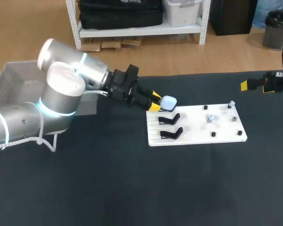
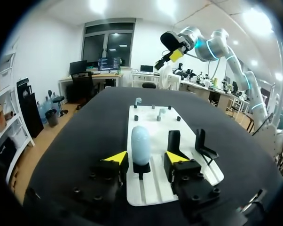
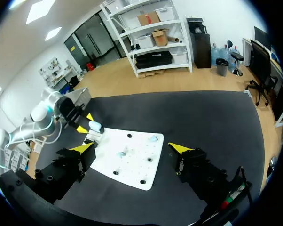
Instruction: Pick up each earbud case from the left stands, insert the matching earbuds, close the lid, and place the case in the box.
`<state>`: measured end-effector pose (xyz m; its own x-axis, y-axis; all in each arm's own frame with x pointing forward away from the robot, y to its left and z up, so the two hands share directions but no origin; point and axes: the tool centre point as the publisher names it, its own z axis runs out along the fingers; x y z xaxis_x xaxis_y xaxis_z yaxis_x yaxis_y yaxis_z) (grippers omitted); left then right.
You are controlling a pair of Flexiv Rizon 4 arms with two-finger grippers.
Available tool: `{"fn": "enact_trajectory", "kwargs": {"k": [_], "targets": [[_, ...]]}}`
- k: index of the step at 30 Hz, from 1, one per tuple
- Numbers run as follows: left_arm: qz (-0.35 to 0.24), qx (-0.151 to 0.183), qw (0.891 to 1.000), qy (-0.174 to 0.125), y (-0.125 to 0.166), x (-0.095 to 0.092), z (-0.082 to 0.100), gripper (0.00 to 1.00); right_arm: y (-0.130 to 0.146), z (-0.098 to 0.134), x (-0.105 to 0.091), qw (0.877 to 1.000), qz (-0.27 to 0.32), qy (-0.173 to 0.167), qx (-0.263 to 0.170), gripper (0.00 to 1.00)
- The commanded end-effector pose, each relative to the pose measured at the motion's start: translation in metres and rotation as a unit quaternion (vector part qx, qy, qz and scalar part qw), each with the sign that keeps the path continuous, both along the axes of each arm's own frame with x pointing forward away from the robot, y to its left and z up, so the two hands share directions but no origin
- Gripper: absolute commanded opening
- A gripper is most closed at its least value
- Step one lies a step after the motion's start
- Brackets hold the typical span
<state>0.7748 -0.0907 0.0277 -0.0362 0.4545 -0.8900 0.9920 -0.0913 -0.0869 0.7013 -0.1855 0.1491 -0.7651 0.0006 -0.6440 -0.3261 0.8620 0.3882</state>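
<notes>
Black cloth covers the surface; at its left edge the grey box [image 1: 10, 77] shows no case in the part not hidden by my left arm. The left gripper [image 1: 155, 102] has its fingers apart on either side of the pale blue earbud case [image 1: 169, 101], which sits on the rearmost stand, not yet clamped. Two black stands [image 1: 170, 119] beside it are bare. Small pale earbuds [image 1: 211, 118] sit on the white board [image 1: 198, 136]. The right gripper [image 1: 254, 85] hangs spread wide, well apart. I judge the task barely begun: lifting, loading, closing and boxing are all left.
</notes>
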Motion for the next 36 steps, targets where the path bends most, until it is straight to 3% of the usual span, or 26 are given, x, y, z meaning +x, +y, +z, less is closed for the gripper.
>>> {"fn": "enact_trajectory", "kwargs": {"k": [1,12,36], "targets": [[-0.004,-0.004,1.0,0.002,-0.004,0.006,-0.005,0.47,0.0,0.0,0.0,1.0,0.0,0.0,-0.001,1.0],[0.0,-0.013,1.0,0.009,-0.01,0.012,-0.008,0.44,0.0,0.0,0.0,1.0,0.0,0.0,-0.001,1.0],[0.0,-0.024,1.0,0.006,-0.02,0.005,-0.012,0.38,0.0,0.0,0.0,1.0,0.0,0.0,-0.001,1.0]]}}
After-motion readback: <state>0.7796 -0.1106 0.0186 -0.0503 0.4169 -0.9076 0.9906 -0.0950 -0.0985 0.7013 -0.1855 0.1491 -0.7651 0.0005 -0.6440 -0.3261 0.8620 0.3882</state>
